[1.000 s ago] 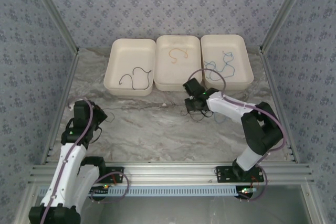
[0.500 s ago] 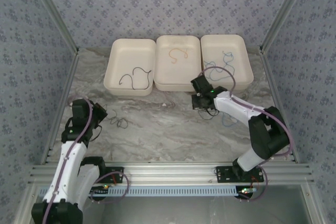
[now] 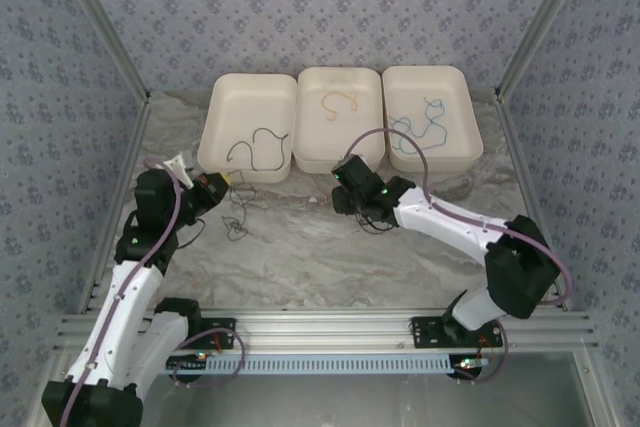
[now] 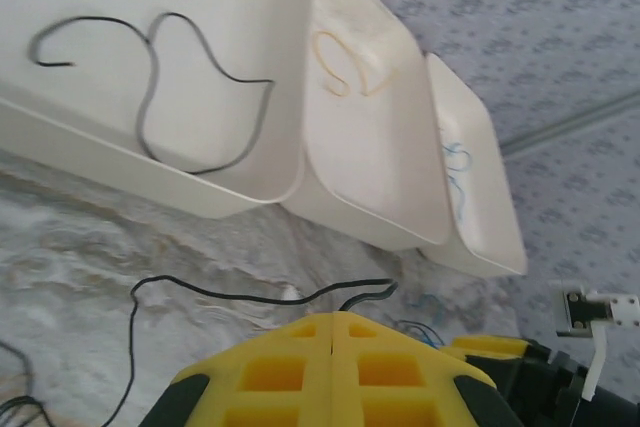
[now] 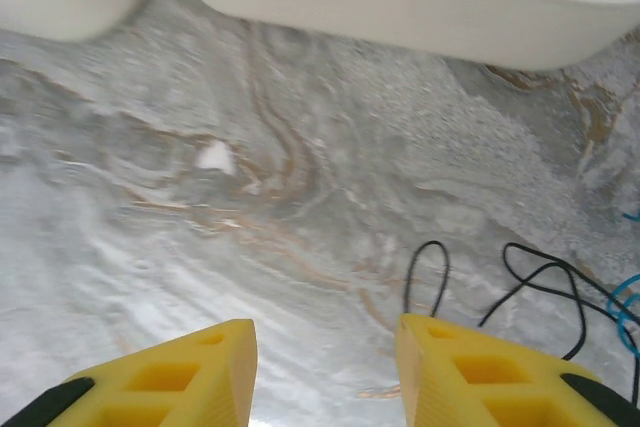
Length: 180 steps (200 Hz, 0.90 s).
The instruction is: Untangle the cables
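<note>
The left gripper (image 4: 332, 332) is clenched, with a loose black cable (image 4: 250, 295) just beyond its tips; whether it is pinched, I cannot tell. White trays (image 3: 210, 137) hold a black cable (image 4: 147, 47), an orange cable (image 3: 340, 100) and a blue cable (image 3: 430, 122). The right gripper (image 5: 325, 367) hangs released over the marble table (image 5: 300, 197), with a black-and-blue tangle (image 5: 540, 269) beside it.

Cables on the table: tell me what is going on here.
The left end effector is shut, apparently pinching a loose black cable in front of the trays. The right end effector hangs open above the table, next to a black and blue tangle. The three trays hold a black cable, an orange cable and blue cable.
</note>
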{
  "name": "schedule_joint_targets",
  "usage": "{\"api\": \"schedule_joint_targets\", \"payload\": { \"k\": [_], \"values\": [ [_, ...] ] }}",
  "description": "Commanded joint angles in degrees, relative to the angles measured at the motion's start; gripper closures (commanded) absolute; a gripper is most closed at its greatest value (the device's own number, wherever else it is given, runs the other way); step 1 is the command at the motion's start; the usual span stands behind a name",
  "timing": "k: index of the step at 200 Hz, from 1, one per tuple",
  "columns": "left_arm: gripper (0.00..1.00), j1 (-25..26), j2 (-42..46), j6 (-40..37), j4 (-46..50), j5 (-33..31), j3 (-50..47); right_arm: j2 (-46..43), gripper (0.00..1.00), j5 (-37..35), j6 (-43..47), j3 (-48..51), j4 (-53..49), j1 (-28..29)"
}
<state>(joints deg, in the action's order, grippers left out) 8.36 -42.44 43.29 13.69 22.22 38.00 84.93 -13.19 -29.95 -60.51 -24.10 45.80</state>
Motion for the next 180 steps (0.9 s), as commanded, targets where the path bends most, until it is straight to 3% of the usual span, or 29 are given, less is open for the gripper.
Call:
{"api": "schedule_joint_targets", "payload": {
  "k": [1, 92, 114, 180],
  "values": [
    [1.0, 4.1, 0.0, 1.8, -4.5, 4.2, 3.2, -3.3, 0.57, -2.7, -4.9, 0.9, 1.8, 1.1],
    [1.0, 19.4, -6.5, 4.5, -11.2, 1.5, 18.9, -16.6, 0.59, -2.4, -11.5, 9.8, 3.4, -3.4],
    [1.0, 21.6, -7.0, 3.1, -8.4, -1.8, 20.9, -19.4, 0.59, -2.1, -11.7, 10.9, 2.2, -4.8],
    [1.0, 21.6, -1.4, 1.2, -0.1, -15.6, 6.9, -17.6, 0.61, -0.7, -15.1, 13.0, 2.9, -1.9]
  ]
}}
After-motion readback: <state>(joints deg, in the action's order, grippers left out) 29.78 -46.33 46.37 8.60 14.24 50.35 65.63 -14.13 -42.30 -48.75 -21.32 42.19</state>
